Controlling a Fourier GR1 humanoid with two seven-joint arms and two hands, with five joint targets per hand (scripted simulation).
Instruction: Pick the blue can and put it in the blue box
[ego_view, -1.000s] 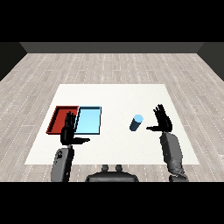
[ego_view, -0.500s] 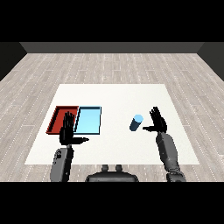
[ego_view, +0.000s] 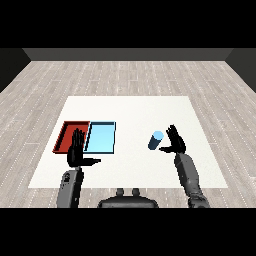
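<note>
Right hand (ego_view: 176, 142) has moved in from the right and now sits just beside the blue can (ego_view: 155, 140).
Head view: the can stands on the white bench (ego_view: 130, 110), well apart from the blue tray (ego_view: 101, 137) and the red tray (ego_view: 66, 135) lying side by side at the left. The right hand's fingers (ego_view: 170, 132) are spread and released, holding nothing, thumb pointing toward the can. The left hand (ego_view: 77, 152) hovers over the trays' near edge, fingers straight and released.
</note>
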